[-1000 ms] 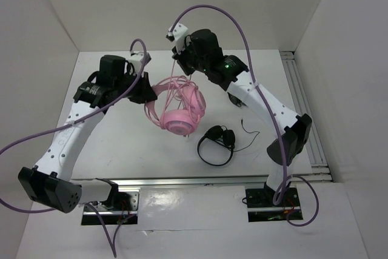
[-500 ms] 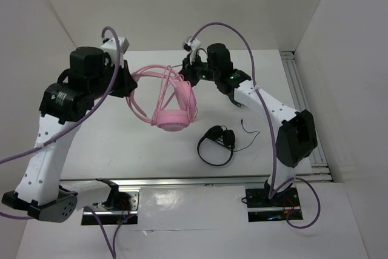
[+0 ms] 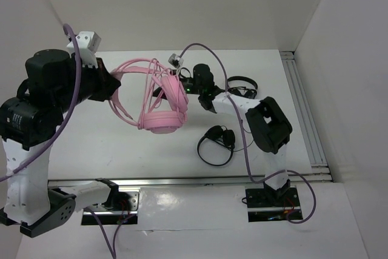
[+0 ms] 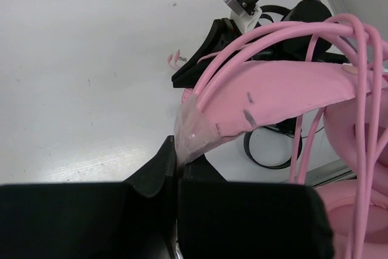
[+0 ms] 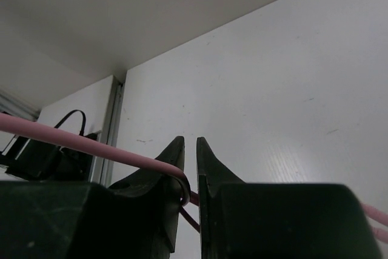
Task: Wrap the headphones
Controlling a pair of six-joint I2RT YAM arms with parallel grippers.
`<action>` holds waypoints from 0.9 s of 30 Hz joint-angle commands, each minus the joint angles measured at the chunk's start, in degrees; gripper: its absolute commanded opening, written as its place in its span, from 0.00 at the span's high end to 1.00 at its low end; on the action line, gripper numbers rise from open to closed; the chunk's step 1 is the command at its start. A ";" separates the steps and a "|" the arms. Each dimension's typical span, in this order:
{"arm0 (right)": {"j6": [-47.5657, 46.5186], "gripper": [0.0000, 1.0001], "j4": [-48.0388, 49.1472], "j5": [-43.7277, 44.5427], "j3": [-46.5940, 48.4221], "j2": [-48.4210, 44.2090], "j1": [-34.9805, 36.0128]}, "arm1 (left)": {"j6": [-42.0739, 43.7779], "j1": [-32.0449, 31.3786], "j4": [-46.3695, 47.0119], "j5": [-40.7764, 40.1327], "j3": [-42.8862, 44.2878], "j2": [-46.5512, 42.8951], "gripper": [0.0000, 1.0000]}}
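The left gripper (image 4: 176, 153) is pressed together on one end of the padded strap under the headband of the large pink over-ear headphones (image 4: 285, 89) with their round cushioned cups; the black fingers meet tip to tip with the pale strap end nipped between them. From that pinch the double-wire band arches away to the right, and the cups hang below it (one cup faces up towards the overhead camera, the other sits behind and above it). The whole headset seems to be held up off the flat white table (image 3: 121, 144), though the top view does not make that certain.

The right gripper (image 5: 190, 150) reaches in under the upper cup, its fingertips showing on the cup's left side; its jaws stand a narrow slit apart, and the thin pink cable (image 5: 91, 147) runs in from the left, crosses one finger and bends down into the slit. Whether they pinch it I cannot tell.

Further out, a small black headset (image 3: 216, 144) lies on the table near the right arm; a second black headset (image 3: 241, 83) lies behind that arm, towards the back wall.
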 commanded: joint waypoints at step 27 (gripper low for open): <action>23.88 0.29 35.41 -14.03 -6.54 9.04 7.50 | -9.85 -0.36 12.57 -7.24 -0.66 -4.29 1.00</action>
